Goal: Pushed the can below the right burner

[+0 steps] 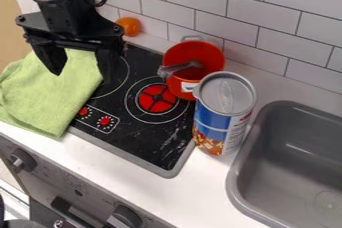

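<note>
- Gripper [82, 76]: upper left of view, hanging over the green cloth [47, 92]. 2 fingers wide apart, holding nothing.
- Can [226, 112]: upright on the counter [204, 182], in the gap between cooktop [167, 154] and sink [284, 159]. Sits right of the red burner [157, 98], not below it. Blue and white label, food pictured near the base, gray lid on top.
- Pot [200, 54]: red-orange, at the back right of the cooktop, behind the can. Gray handle [192, 37] at its far rim. Another gray piece [179, 68] crosses its near left side; can't tell if handle or utensil.
- Cloth: rumpled, over the cooktop's left part and onto the counter.
- 2 red knobs [105, 121] on the cooktop's front panel, just beside the cloth.
- Orange ball-shaped item [129, 26]: back left, by the white tile wall [207, 9].
- Oven front [70, 184] below the counter, 2 dark knobs [23, 159] on it.
</note>
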Action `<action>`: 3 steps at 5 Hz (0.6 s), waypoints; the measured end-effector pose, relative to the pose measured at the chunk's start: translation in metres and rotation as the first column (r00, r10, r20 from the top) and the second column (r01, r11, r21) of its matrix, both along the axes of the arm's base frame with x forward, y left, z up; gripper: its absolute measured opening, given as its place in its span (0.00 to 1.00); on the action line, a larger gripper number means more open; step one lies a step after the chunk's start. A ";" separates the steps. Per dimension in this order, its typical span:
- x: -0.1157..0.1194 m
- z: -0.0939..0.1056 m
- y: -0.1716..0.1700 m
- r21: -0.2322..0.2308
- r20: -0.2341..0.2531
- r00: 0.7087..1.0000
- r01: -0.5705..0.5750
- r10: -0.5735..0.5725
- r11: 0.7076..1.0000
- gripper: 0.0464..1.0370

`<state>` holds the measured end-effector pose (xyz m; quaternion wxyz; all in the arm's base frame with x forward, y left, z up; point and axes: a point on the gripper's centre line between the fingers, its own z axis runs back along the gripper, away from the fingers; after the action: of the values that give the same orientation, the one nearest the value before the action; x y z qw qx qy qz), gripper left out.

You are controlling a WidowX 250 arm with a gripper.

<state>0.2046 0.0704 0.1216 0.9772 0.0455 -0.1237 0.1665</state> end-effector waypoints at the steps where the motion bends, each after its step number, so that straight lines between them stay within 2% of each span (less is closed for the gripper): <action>1: -0.002 -0.003 -0.001 -0.003 -0.011 1.000 -0.004 0.004 1.000 0.96; 2: 0.016 0.000 -0.013 0.040 0.019 0.998 0.059 -0.059 0.997 0.96; 3: 0.033 0.008 -0.025 0.058 0.038 0.992 0.117 -0.119 0.991 0.96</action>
<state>0.2376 0.0450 0.1291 0.9809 0.0616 -0.1509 0.1058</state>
